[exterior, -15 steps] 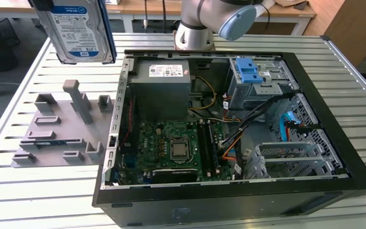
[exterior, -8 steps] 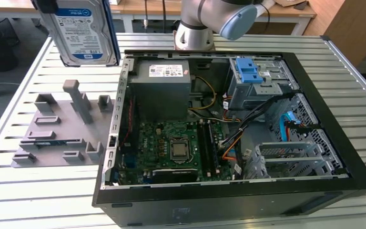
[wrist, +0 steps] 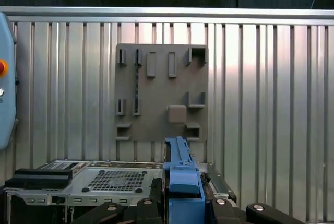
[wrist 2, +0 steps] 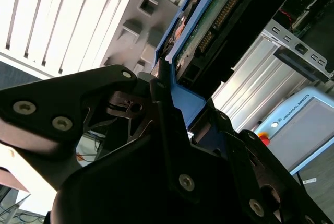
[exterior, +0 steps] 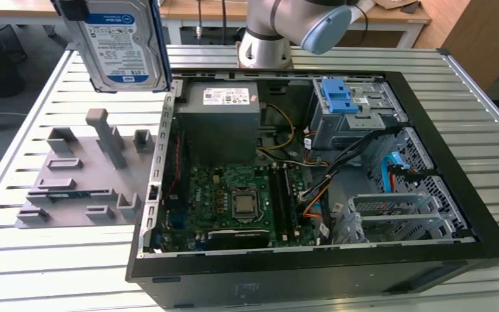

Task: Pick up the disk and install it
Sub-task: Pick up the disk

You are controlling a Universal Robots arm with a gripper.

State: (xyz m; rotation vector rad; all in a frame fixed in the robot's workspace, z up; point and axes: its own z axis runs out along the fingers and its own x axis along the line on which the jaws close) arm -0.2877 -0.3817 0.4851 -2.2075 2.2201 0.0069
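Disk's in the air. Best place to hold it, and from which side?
Pinch its upper end across the thin thickness, coming from above, as the end effector has it. The disk hangs upright, so its broad flat faces take the clamp and its lower end is free.

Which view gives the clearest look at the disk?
The exterior view: the disk hangs aloft, labelled face toward the camera. The first wrist view catches its blue rail edge-on; the second wrist view, its circuit-board underside.
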